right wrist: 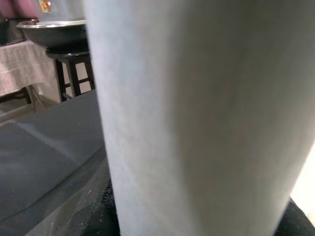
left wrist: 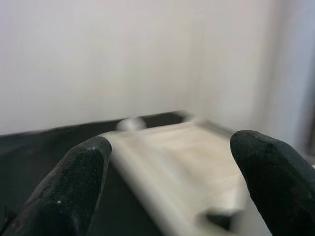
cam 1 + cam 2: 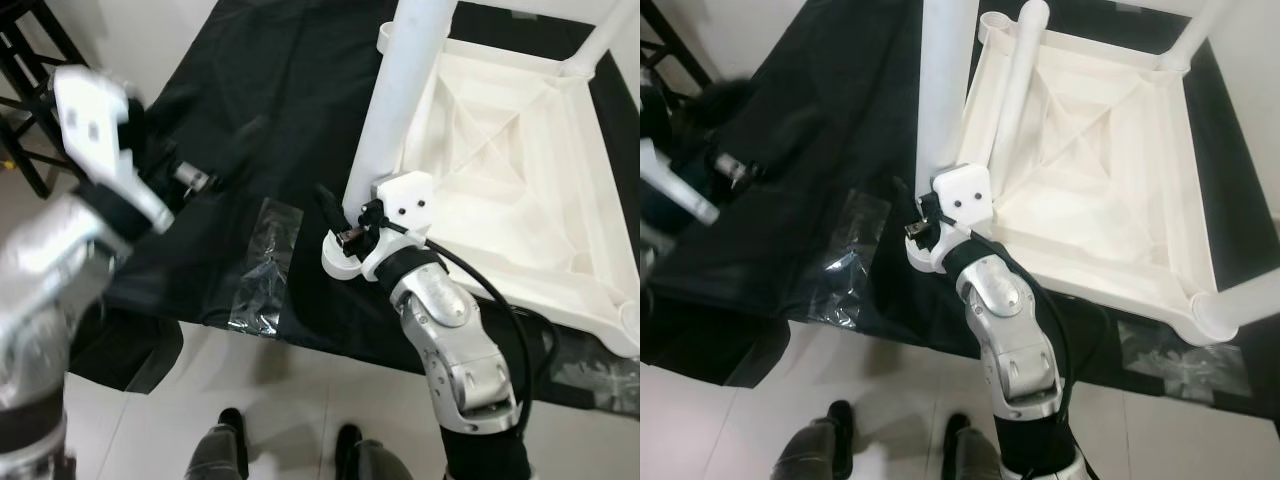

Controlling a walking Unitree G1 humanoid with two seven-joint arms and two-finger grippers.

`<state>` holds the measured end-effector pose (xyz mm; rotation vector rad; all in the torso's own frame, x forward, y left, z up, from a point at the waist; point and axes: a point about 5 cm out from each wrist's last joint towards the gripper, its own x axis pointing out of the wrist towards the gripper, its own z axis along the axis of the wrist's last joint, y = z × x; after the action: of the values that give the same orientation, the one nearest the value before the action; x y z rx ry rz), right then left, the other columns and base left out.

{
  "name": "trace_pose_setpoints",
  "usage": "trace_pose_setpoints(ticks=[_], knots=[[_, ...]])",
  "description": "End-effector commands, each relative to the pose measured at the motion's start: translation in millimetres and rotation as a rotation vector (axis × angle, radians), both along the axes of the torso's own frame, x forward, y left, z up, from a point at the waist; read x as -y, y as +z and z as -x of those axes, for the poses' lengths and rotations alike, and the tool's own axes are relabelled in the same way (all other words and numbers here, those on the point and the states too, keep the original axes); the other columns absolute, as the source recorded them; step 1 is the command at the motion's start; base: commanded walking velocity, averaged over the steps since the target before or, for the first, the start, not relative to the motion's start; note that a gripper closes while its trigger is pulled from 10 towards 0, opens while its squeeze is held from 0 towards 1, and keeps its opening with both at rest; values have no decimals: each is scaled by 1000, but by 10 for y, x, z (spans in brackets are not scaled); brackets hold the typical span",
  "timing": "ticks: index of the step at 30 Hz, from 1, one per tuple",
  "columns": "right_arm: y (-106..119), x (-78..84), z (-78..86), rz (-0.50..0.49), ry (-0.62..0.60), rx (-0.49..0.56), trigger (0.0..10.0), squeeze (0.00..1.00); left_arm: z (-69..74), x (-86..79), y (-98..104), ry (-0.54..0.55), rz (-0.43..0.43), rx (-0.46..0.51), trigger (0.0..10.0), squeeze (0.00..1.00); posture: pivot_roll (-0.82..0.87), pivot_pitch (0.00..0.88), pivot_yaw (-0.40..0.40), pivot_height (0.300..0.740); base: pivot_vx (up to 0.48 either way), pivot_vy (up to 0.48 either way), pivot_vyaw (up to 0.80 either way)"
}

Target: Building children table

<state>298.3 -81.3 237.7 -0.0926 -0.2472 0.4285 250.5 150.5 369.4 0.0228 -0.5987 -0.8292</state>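
While the right gripper (image 3: 372, 200) clamps the white leg (image 3: 405, 90), keep it upright; left gripper (image 2: 167, 182) spread wide, moving.

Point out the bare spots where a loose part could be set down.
Bare room: the black sheet between the left gripper and the white table leg, above the taped plastic patch. Also the tile floor along the sheet's near edge. Crowded: the upturned white table top with its legs, and where the right gripper meets the leg.
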Motion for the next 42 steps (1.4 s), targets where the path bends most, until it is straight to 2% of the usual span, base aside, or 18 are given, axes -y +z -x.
trace_pose_setpoints(ticks=[1,2,4,5,6,8,9,10,12,13,15,16,22,24,26,33,34,42], knots=[[-315,33,-59,57,-47,-139,10000,0,18,59,79,-140,-21,-25,10000,1000,113,276,-50,740,0,0,0],[-315,33,-59,57,-47,-139,10000,0,18,59,79,-140,-21,-25,10000,1000,113,276,-50,740,0,0,0],[-306,7,-66,58,-38,-130,10000,0,20,109,162,-211,-50,-18,10000,1000,110,271,-43,740,0,0,0],[-291,-25,-81,61,-28,-117,10000,0,12,178,307,-292,-91,-8,10000,1000,111,267,-41,740,0,0,0],[-291,-25,-81,61,-28,-117,10000,0,12,178,307,-292,-91,-8,10000,1000,111,267,-41,740,0,0,0],[-280,-40,-92,62,-25,-112,10000,0,-8,248,390,-335,-169,-2,10000,1000,112,267,-37,740,0,0,0],[-280,-40,-92,62,-25,-112,10000,0,-8,248,390,-335,-169,-2,10000,1000,112,267,-37,740,0,0,0],[-270,-44,-99,60,-25,-109,10000,0,-37,287,406,-341,-215,-9,10000,1000,113,266,-34,740,0,0,0],[-265,-46,-106,59,-26,-106,10000,0,-56,309,419,-346,-246,-20,10000,1000,113,266,-34,740,0,0,0],[-257,-50,-115,55,-25,-102,10000,0,-84,343,414,-366,-279,-38,10000,294,115,268,-31,740,0,0,0],[-250,-54,-124,51,-25,-98,10000,0,-123,383,410,-385,-303,-60,10000,294,116,269,-29,740,0,0,0],[-243,-60,-132,47,-23,-96,10000,0,-165,423,404,-399,-323,-75,10000,0,116,269,-29,740,0,0,0],[-232,-72,-143,42,-18,-91,10000,0,-314,505,390,-394,-353,-106,10000,0,116,272,-28,740,0,0,0],[-205,-102,-146,37,-6,-82,10000,0,-493,562,415,-355,-340,-128,10000,0,112,273,-26,740,0,0,0],[-190,-119,-147,33,2,-77,10000,0,-550,579,428,-341,-335,-130,10000,0,110,273,-24,740,0,0,0],[-184,-147,-149,31,14,-73,10000,0,-574,658,465,-378,-326,-129,10000,0,107,274,-27,740,0,0,0],[-185,-150,-151,33,16,-73,10000,0,-567,694,464,-394,-335,-130,0,0,106,272,-29,740,0,0,0],[-156,-172,-168,30,25,-61,10000,0,-576,785,480,-443,-374,-118,0,0,104,272,-28,740,0,0,0]])
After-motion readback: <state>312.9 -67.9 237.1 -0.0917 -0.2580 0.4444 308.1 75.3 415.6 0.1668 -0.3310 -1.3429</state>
